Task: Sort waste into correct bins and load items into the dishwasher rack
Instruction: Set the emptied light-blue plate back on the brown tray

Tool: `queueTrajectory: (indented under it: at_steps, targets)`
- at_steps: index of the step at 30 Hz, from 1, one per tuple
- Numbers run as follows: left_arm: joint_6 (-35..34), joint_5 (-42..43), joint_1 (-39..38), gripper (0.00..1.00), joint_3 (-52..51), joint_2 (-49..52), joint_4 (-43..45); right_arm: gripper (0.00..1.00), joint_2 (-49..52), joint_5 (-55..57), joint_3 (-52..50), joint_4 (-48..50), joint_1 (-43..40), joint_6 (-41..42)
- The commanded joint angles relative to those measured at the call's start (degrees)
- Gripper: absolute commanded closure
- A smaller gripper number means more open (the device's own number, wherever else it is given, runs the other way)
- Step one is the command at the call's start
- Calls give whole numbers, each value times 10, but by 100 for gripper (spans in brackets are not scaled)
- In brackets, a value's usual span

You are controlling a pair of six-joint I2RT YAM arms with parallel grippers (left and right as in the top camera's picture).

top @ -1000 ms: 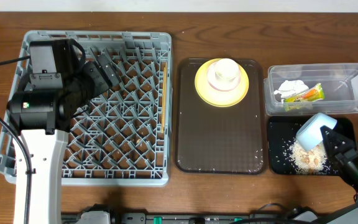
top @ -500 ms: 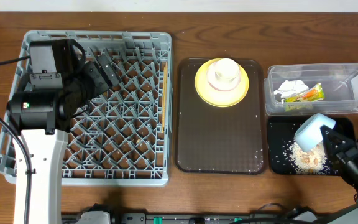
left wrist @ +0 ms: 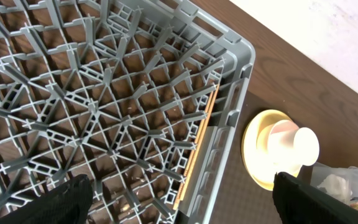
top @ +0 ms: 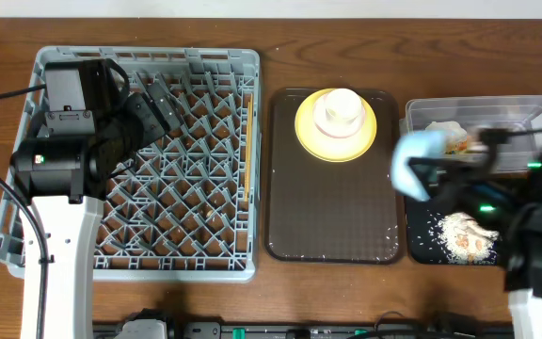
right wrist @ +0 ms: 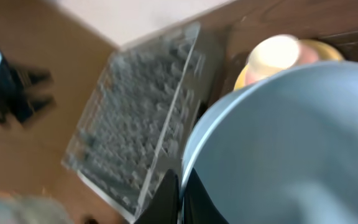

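Right of the brown tray (top: pixel 332 207), the light blue bowl (top: pixel 410 162) and right arm (top: pixel 497 193) are pure smear from overhead, and that arm covers a good chunk of the clear tub (top: pixel 525 102) and black tray (top: pixel 422 243). Right wrist cam is mush too, bowl cut off by 2 edges. Left of the brown tray, the left arm (top: pixel 59 169) hides the left part of the rack (top: pixel 196 217).

The wooden table (top: pixel 346 47) carries a grey rack (top: pixel 149 54), beside it a brown tray (top: pixel 332 207), then a clear tub (top: pixel 525 105) and a black tray (top: pixel 422 240).
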Motion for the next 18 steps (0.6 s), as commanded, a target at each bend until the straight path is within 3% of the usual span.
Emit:
queueTrajectory:
  at_steps: [1,6,9,18]
  targets:
    - [6,3,2,6,4,2,-1,99,11,266,4,-6,178,12]
    - [6,3,2,6,4,2,-1,99,95,464,3,5,406,30]
    - [6,3,2,6,4,2,-1,99,157,564,3,7,478,54]
    - [6,3,2,6,4,2,-1,99,327,587,3,52,545,54]
